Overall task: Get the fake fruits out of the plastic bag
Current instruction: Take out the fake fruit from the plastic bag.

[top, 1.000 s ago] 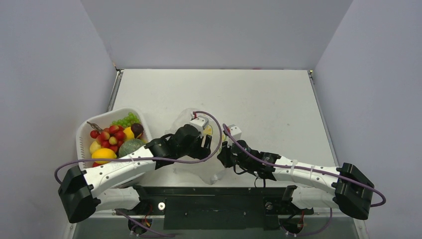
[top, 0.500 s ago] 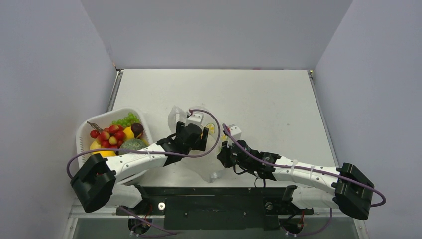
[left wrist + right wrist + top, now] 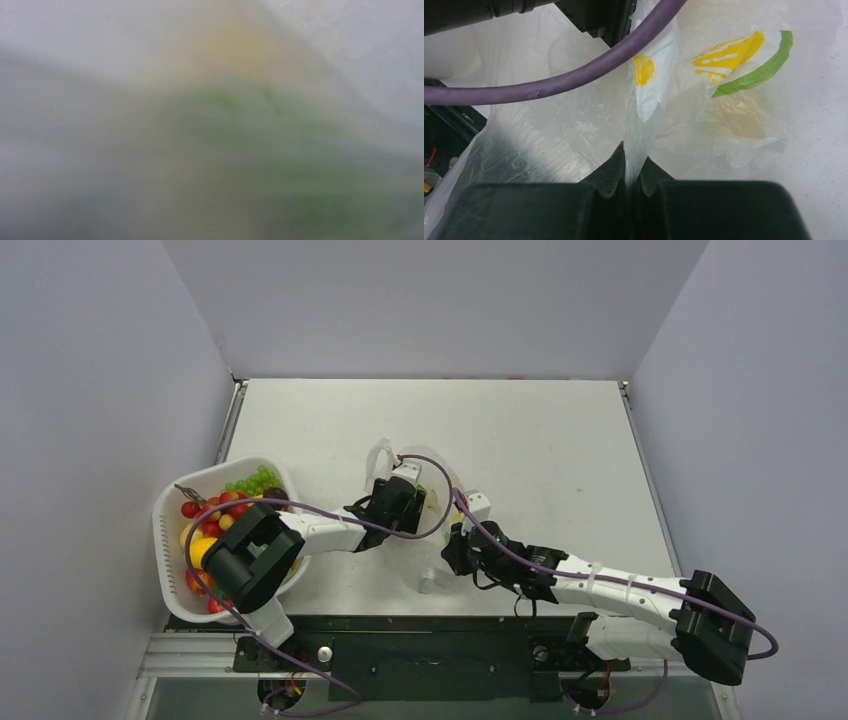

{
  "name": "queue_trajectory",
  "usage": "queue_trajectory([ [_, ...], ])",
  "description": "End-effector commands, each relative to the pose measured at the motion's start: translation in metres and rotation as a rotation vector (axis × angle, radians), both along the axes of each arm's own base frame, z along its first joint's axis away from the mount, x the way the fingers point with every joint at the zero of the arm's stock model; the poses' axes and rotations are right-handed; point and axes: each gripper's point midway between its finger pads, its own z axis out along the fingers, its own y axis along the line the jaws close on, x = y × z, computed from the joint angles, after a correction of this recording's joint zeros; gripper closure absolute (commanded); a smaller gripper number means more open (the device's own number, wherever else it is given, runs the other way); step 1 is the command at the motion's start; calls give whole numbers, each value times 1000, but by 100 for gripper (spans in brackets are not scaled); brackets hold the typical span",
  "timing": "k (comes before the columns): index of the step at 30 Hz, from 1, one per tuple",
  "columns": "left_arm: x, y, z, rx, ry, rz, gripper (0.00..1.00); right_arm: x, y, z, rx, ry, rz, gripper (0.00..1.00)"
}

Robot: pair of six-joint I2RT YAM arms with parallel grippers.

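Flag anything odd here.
Left wrist view is pure blur, yellow-green smears, lens apparently buried in the plastic bag. The left arm's purple cable drapes across the bag, near the right claw pinching the film.

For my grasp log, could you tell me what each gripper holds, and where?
Right gripper: plastic bag, pinched by a fold of its film. Left gripper: cannot tell; its view is blurred.

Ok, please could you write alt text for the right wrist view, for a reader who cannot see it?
The right gripper pinches a fold of the clear plastic bag, which bears a yellow and green print. A purple cable crosses above it; the white table shows at right.
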Motion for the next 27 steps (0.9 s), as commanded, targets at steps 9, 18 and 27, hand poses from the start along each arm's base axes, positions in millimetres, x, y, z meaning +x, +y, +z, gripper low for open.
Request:
queue_trajectory([
  [9, -18, -23, 62, -198, -52, -147, 70, 8, -10, 7, 13, -38, -42, 100],
  [18, -78, -27, 92, -369, 102, -254, 80, 16, -13, 14, 28, -50, -98, 100],
  [27, -154, -39, 119, -555, 307, -491, 86, 46, -31, 30, 2, -99, -233, 100],
])
